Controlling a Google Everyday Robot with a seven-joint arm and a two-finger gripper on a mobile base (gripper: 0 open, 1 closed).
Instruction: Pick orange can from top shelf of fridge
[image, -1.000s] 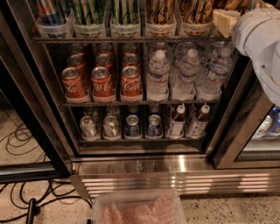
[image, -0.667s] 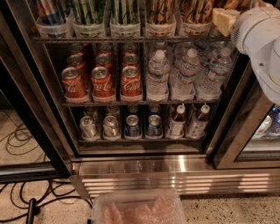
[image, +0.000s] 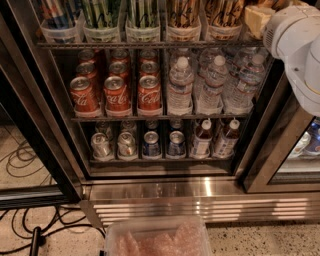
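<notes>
The fridge (image: 165, 192) stands open in front of me, with a steel frame and a dark interior. The top shelf (image: 105, 45) is a thin wire rack fronted by clear tubs. Two tubs hold copper-orange cans with dark scribbles; only their lower parts show. One orange can (image: 182, 12) is right of centre, and another (image: 222, 11) is further right. My white arm (image: 295, 45) reaches in from the upper right. The gripper (image: 257, 17) shows as a tan piece at the top edge, level with the top shelf, just right of the orange cans.
Green-striped cans (image: 142, 12) fill the tubs left of the orange ones. The middle rack holds red cola cans (image: 116, 95) and water bottles (image: 180, 87). The lowest rack holds small cans and bottles. A clear bin (image: 157, 237) sits on the floor in front, with cables (image: 30, 230) at left.
</notes>
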